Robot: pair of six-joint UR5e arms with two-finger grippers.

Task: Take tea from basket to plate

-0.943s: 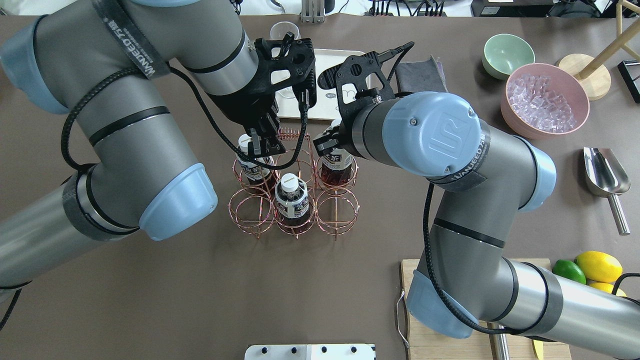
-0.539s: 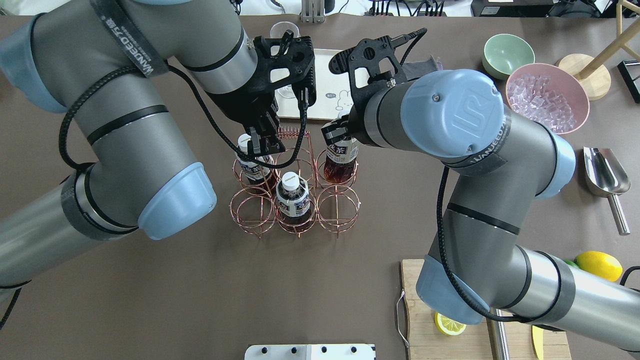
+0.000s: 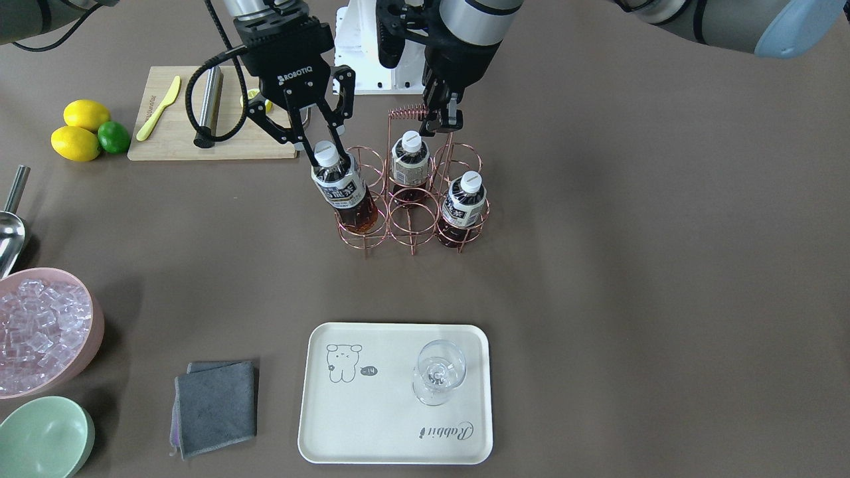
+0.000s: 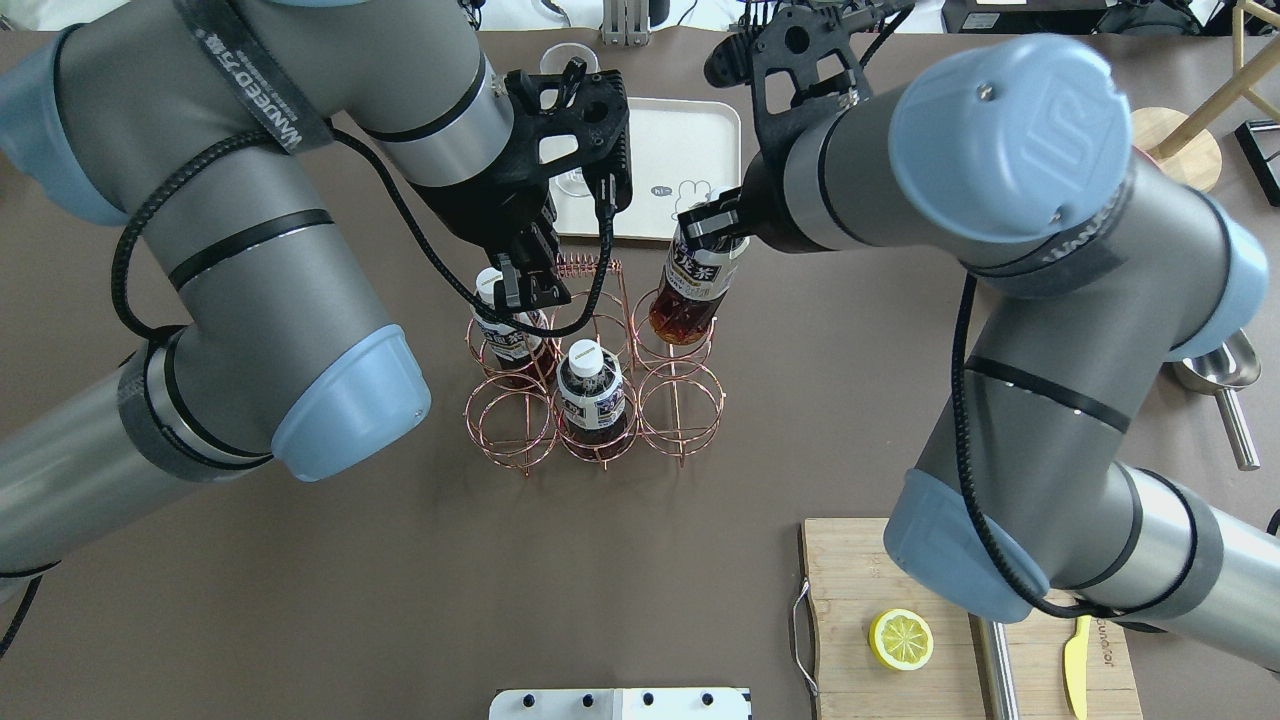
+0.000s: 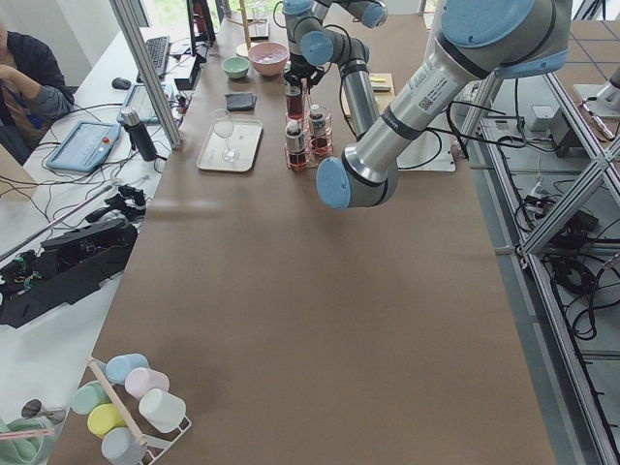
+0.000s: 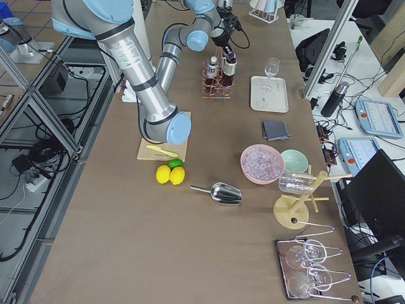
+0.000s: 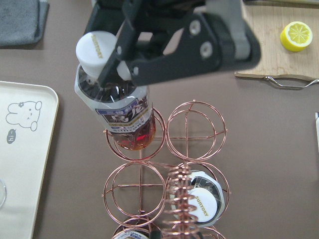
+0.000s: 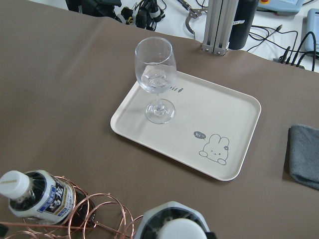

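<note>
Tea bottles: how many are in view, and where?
3. The tilted bottle is in the right gripper, base within a corner cell of the basket; the middle bottle and corner bottle stand in other cells. None seems hidden.

The tea (image 3: pixel 340 189) — tilted — has its base in a corner ring of the basket (image 3: pixel 410 214), well apart from the plate (image 3: pixel 392 425).

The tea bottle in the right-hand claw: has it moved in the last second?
Yes. The tea bottle has lifted upward, partway out of its basket cell.
</note>
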